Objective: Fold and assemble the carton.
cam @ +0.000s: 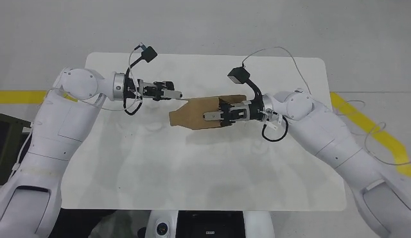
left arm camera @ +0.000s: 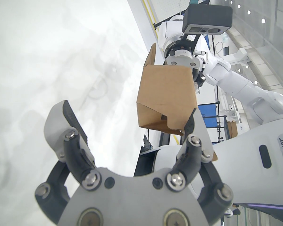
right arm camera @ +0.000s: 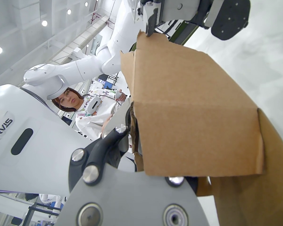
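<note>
A brown carton (cam: 196, 113), partly folded into a box shape, is held above the middle of the white table (cam: 257, 174). My right gripper (cam: 215, 116) is shut on one wall of the carton (right arm camera: 193, 118), with a finger (right arm camera: 119, 130) along its inner side. My left gripper (cam: 180, 97) stands open at the carton's opposite end. In the left wrist view one of its fingertips (left arm camera: 191, 121) touches the torn edge of an end flap of the carton (left arm camera: 165, 95), while the other finger (left arm camera: 68, 116) is well apart. The right wrist view shows the same contact at the flap's corner (right arm camera: 141, 35).
Yellow floor tape (cam: 359, 116) runs past both sides of the table. A dark object (cam: 8, 135) sits on the floor at the far left. Loose cables (cam: 289, 58) arc above the right arm's wrist.
</note>
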Motion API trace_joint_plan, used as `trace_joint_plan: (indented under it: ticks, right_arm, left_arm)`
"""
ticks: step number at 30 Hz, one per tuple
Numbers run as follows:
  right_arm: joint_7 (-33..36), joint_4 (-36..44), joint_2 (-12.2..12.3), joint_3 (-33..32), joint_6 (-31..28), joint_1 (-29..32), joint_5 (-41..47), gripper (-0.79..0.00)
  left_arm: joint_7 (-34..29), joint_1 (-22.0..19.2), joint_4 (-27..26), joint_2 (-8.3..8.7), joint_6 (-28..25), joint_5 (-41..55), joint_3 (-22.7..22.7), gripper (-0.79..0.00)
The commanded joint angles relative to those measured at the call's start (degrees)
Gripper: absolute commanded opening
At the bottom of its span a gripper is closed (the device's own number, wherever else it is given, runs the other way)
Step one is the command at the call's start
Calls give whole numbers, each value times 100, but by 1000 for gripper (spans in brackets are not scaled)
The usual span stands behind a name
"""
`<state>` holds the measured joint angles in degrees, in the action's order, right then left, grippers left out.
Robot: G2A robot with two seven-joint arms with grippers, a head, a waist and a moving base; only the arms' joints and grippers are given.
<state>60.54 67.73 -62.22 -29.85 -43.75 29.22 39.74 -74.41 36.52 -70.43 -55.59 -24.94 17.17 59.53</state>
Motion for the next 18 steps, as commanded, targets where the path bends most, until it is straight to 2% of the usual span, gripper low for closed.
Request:
trace_joint_plan:
  ticks: [1, 18]
  right_arm:
    - [-75, -58, 2, -24, -75, -7, 49, -785]
    - [-249, -29, -68, 110, -249, -114, 73, -785]
  left_arm:
    - [-21, -3, -10, -2, -14, 18, -9, 0]
    - [-110, -19, -90, -59, -5, 38, -231, 0]
